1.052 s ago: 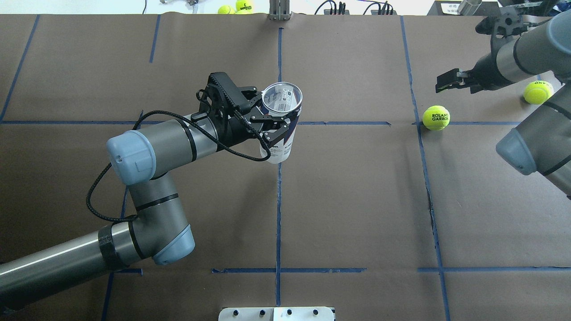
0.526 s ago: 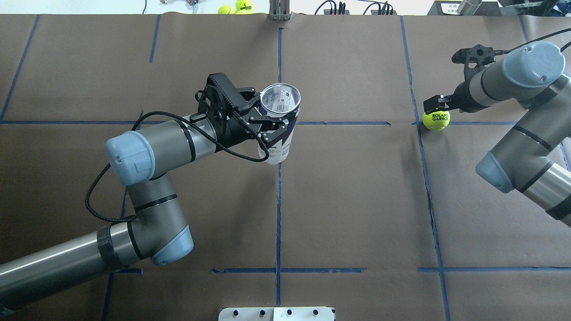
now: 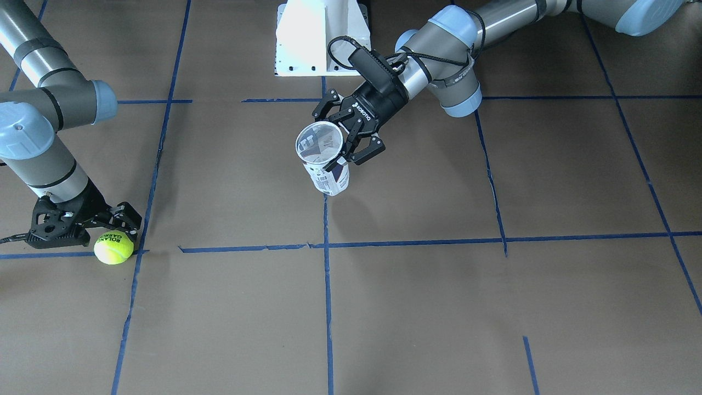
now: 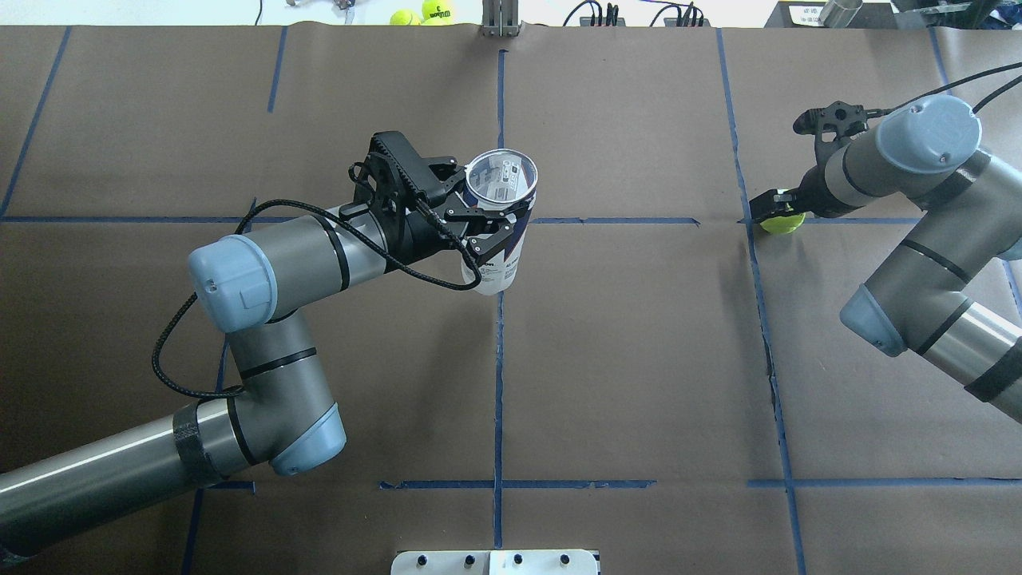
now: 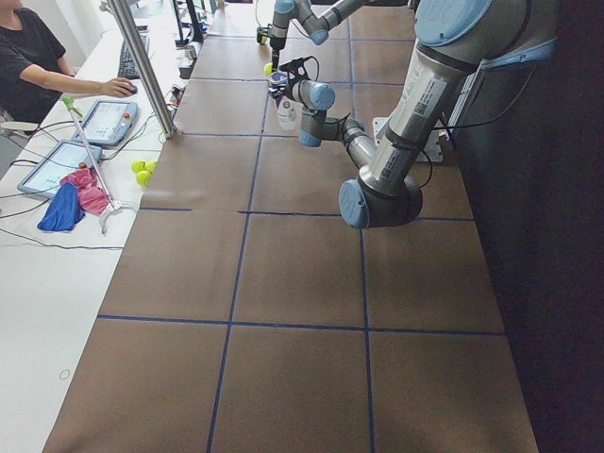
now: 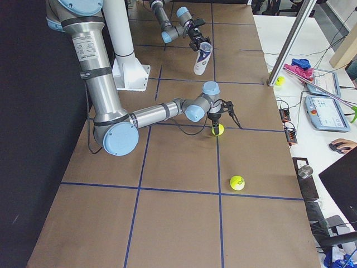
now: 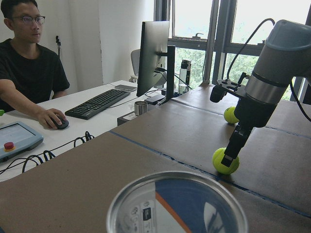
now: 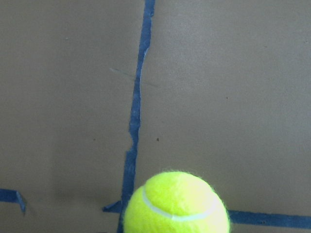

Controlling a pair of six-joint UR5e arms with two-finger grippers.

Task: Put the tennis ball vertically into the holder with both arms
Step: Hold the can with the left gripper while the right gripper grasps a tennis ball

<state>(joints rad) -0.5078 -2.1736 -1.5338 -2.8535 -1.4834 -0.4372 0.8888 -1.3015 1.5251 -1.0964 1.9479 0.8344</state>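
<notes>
The holder [image 4: 497,239], a clear can with a white and navy label, stands upright with its open mouth up, held above the table near its middle. My left gripper [image 4: 484,227] is shut on its side; it also shows in the front view [image 3: 351,144] with the holder [image 3: 327,174]. The holder's rim fills the bottom of the left wrist view [image 7: 177,174]. The tennis ball [image 3: 113,248] lies on the paper at a blue tape crossing. My right gripper [image 3: 118,227] is open and low, right at the ball [image 4: 784,223], which shows close in the right wrist view [image 8: 176,204].
A second ball [image 6: 237,182] lies on the table behind the right arm. More balls [image 4: 423,12] sit past the far table edge. A white pedestal [image 3: 321,38] stands at the robot's side. An operator and a desk with screens [image 7: 153,53] are beyond the far edge.
My right gripper has come down over the ball, now partly covering it from overhead. The left arm and the holder have not moved.
</notes>
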